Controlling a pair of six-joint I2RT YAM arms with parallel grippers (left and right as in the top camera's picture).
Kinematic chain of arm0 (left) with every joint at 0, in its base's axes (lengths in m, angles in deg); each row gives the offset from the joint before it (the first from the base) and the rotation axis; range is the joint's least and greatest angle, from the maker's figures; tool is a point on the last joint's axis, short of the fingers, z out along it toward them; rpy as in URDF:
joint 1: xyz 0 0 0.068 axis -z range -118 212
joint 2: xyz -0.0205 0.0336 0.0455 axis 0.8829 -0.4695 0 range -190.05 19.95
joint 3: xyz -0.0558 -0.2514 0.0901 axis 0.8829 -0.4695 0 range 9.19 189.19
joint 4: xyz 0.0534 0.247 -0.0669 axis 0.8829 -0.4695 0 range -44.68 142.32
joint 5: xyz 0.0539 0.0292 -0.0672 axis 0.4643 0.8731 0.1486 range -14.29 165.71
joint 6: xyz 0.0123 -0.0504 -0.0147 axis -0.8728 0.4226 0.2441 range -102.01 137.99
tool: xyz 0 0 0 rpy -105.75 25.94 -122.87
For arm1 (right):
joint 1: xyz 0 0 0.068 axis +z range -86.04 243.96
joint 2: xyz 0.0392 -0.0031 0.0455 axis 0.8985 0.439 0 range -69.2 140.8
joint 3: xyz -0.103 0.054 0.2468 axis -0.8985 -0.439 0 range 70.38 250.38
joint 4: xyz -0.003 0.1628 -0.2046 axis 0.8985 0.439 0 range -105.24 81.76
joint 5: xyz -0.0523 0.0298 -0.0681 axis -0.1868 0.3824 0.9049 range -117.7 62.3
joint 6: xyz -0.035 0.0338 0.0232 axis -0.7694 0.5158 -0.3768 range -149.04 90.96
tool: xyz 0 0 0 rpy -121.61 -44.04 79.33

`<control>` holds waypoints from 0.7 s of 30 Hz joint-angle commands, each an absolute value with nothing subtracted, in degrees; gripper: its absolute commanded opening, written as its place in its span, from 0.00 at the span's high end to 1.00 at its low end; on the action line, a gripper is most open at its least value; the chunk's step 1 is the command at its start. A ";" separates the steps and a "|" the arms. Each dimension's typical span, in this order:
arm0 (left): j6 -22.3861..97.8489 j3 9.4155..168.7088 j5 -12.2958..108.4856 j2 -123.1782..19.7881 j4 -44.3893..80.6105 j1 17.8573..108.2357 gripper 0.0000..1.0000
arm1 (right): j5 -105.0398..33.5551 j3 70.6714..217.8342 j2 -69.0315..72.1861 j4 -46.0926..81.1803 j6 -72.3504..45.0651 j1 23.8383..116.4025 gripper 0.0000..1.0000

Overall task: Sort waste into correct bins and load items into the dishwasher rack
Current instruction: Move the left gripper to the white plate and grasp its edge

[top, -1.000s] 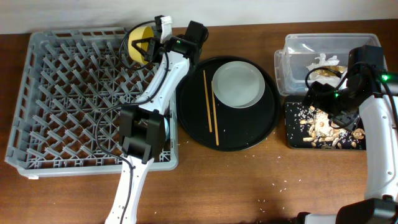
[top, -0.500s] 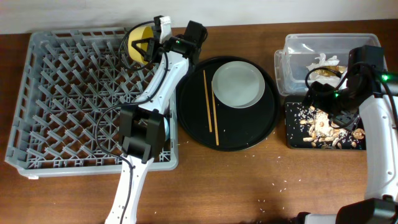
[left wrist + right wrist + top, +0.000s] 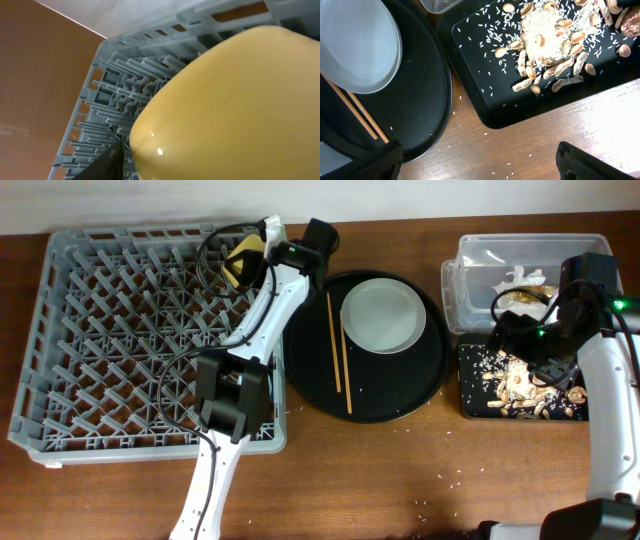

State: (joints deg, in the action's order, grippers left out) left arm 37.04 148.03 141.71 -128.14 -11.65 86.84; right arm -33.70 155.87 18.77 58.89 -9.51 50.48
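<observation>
My left gripper [image 3: 240,268] is opening to let go of the small yellow bowl [image 3: 244,252], which is tilted over the back right corner of the grey dishwasher rack [image 3: 100,340]. The bowl fills the left wrist view [image 3: 225,100], with rack pegs [image 3: 125,85] behind it. My right gripper [image 3: 480,160] is open and empty, hovering over the left part of the shallow black tray [image 3: 470,402], which holds food scraps [image 3: 520,385] that also show in the right wrist view [image 3: 545,45]. The clear tub [image 3: 470,280] holds the white tissue [image 3: 522,277] and the wrapper [image 3: 520,297]. The cups are hidden.
The pale grey plate [image 3: 382,315] and the two chopsticks [image 3: 338,350] lie on the round black tray [image 3: 310,370] between the rack and the bins. Rice grains are scattered on the wood in front of the black tray [image 3: 510,135].
My left gripper has turned and shifted slightly right, tipping the yellow bowl so it shows more edge-on over the rack. The right arm has not moved.
</observation>
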 commanded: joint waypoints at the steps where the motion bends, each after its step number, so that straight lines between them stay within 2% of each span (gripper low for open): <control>1: 37.22 148.43 141.25 -128.66 -13.83 87.89 0.48 | -33.00 156.53 18.29 58.91 -9.23 50.37 0.02; 7: 37.22 148.43 137.14 -124.58 -17.88 88.48 0.24 | -33.00 156.53 18.29 58.91 -9.23 50.37 0.01; 10: 37.24 148.43 131.13 -120.80 -17.61 88.46 0.17 | -33.00 156.53 18.29 58.91 -9.23 50.37 0.01; 12: 37.22 148.67 125.51 -117.21 -16.48 88.48 0.07 | -33.00 156.53 18.29 58.91 -9.23 50.37 0.02; 13: 36.87 148.97 122.34 -116.10 -16.32 88.48 0.05 | -33.00 156.53 18.29 58.91 -9.23 50.37 0.02; 14: 34.59 149.13 117.73 -114.85 -15.80 88.48 0.04 | -33.00 156.53 18.29 58.91 -9.23 50.37 0.02; 16: 27.10 149.13 100.35 -111.79 -13.94 88.48 0.01 | -33.00 156.53 18.29 58.91 -9.23 50.39 0.02; 17: 24.48 149.13 86.43 -110.50 -12.98 88.48 0.01 | -33.00 156.53 18.29 58.91 -9.23 50.37 0.02; 19: 23.69 149.10 67.98 -110.33 -11.89 88.48 0.01 | -33.00 156.53 18.29 58.91 -9.23 50.37 0.02; 20: 23.71 148.71 60.75 -110.96 -11.14 88.54 0.02 | -33.02 156.53 18.29 58.91 -9.23 50.37 0.02; 21: 23.84 148.67 58.39 -111.64 -11.12 88.74 0.06 | -33.00 156.53 18.29 58.91 -9.23 50.37 0.02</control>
